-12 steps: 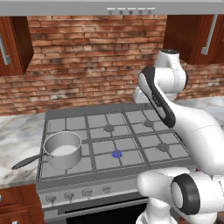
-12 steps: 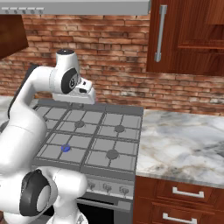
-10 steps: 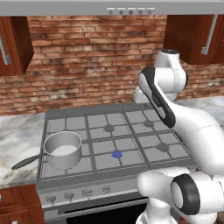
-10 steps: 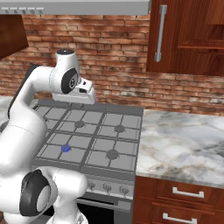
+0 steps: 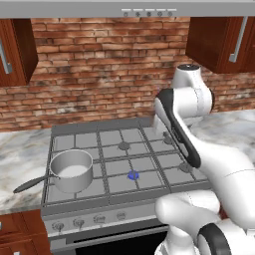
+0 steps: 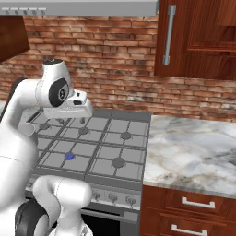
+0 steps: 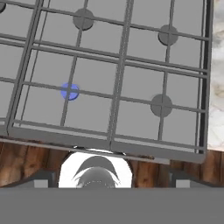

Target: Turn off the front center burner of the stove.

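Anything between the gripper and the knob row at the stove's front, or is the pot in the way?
Nothing visible blocks it. The gripper hangs above the stove, over its rear grates. The pot sits on the front left burner, off to the side. The lit burner and the knobs below it are uncovered.

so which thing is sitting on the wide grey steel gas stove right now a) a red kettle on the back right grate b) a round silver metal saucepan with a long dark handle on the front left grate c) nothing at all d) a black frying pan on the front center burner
b: a round silver metal saucepan with a long dark handle sits on the front left grate of the wide grey steel gas stove, beside the small round burner cap glowing blue.
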